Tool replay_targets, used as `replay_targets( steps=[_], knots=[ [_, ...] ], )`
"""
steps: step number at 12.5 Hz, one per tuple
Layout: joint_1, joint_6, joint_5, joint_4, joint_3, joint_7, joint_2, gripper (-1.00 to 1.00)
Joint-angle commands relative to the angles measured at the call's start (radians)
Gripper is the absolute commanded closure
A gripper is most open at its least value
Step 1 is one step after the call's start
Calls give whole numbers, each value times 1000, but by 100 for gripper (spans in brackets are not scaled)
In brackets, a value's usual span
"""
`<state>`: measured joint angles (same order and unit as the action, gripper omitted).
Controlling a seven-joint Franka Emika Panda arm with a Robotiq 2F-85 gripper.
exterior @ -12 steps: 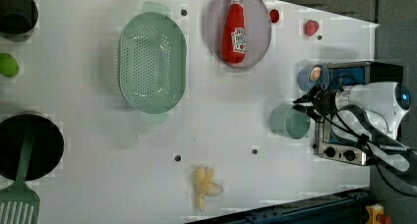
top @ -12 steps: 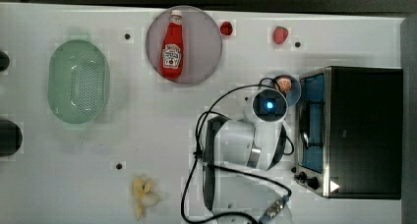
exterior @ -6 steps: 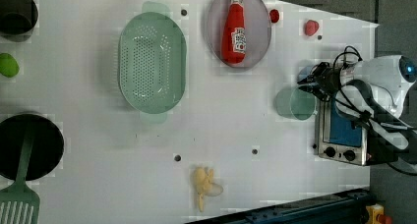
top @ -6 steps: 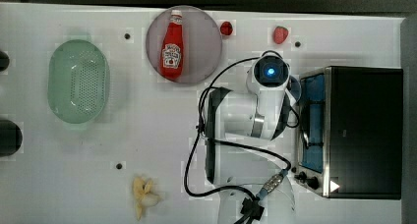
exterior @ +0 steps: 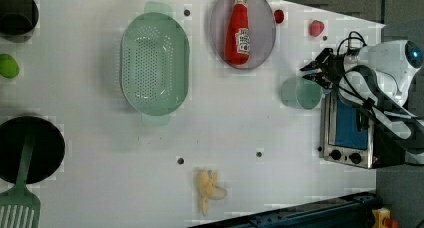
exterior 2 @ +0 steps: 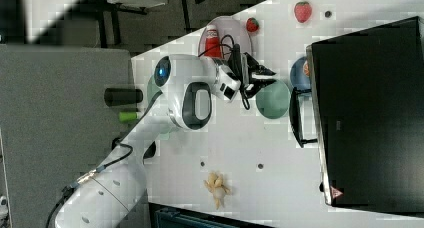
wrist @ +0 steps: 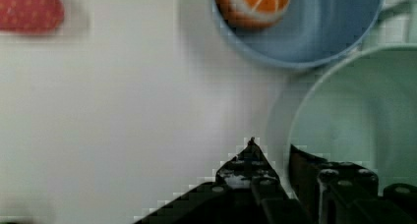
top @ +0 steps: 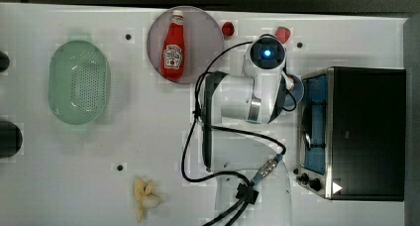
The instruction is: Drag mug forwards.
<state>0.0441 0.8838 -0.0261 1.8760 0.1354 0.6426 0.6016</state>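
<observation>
- Mug [exterior: 300, 93]: pale teal, upright on the white tabletop [exterior: 100, 153], right of centre in the left view, near the toaster oven [exterior: 348, 133] front.
- Fingers [wrist: 246, 167]: narrowly parted, clamped over the mug's rim, one outside, one inside; gripper [exterior: 316, 72] at the mug's upper right edge in the left view.
- Blue cup [wrist: 314, 32]: just beside the mug, holding an orange [wrist: 253, 3].
- Ketchup [exterior: 238, 35]: lying on a grey plate [exterior: 220, 23], upper centre.
- Basket [exterior: 155, 63]: mint, upper left of centre.

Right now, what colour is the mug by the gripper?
Pale teal, plain; the mug shows best in the left view.
</observation>
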Motion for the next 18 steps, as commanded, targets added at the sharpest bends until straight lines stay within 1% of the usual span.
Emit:
replay_targets(
  steps=[1, 10, 18],
  knots=[
    [-10, -5, 3, -80, 15, 14, 33, 65],
    [-10, -26, 6, -342, -11, 14, 188, 65],
    [-8, -67, 9, -555, -11, 16, 306, 65]
  ],
)
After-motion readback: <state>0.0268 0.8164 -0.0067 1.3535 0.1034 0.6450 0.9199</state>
